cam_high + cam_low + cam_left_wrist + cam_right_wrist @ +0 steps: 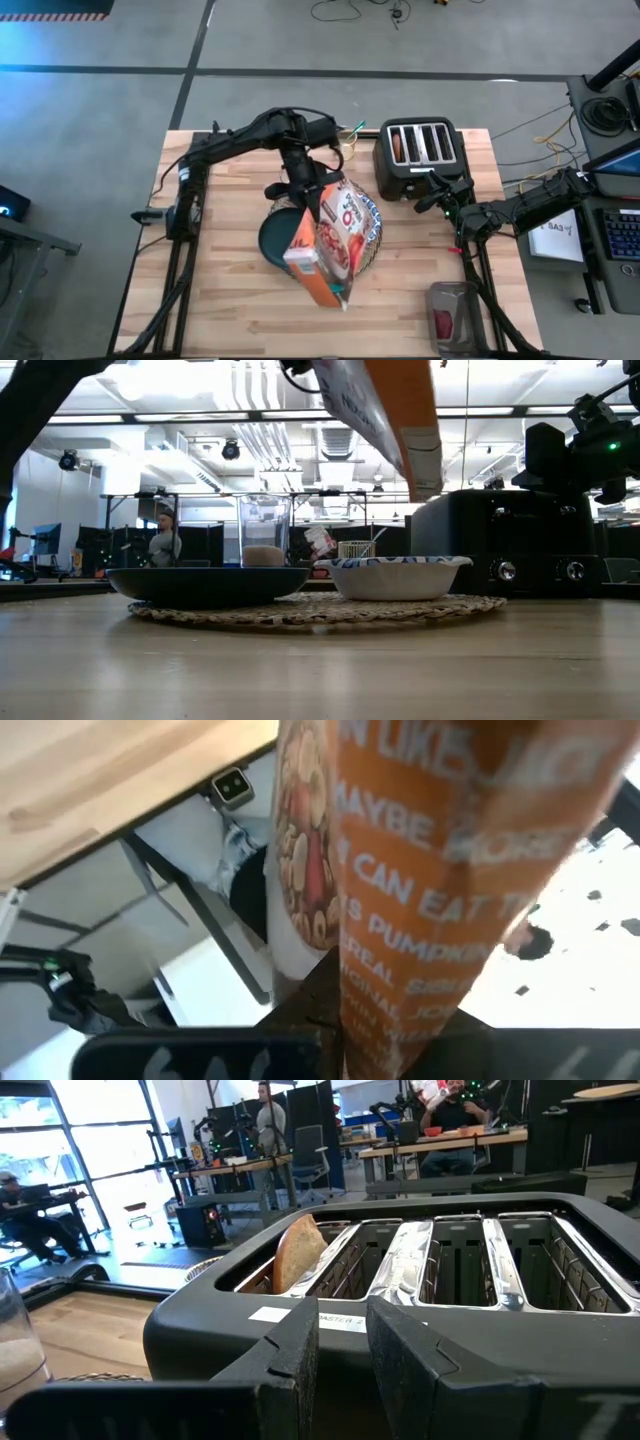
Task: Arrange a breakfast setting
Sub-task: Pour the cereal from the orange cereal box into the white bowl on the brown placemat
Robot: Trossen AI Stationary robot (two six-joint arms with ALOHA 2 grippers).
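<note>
My left gripper (303,197) is shut on an orange cereal box (325,245), held tilted high above the round woven placemat (320,610). The dark teal plate (210,582) and the blue-and-white bowl (395,575) rest on the mat, and the clear glass (264,530) stands behind them. The box hides most of the bowl in the high view. I cannot make out the spoon. My right gripper (340,1370) is open by a narrow gap, close against the near side of the black toaster (418,155). I cannot tell whether it touches the toaster. My left gripper pinches the cereal box near its far, lower end (400,1010) between its two fingers. It comes at the box from the table's far side, slanting down. The box is lifted clear and slopes down toward the table's far side. A clear inner bag (341,291) shows at its upper end.
The toaster has a slice of bread (298,1252) in one outer slot. A clear pack with something red (452,318) lies at the table's near right corner. People sit and stand at desks in the room beyond the table.
</note>
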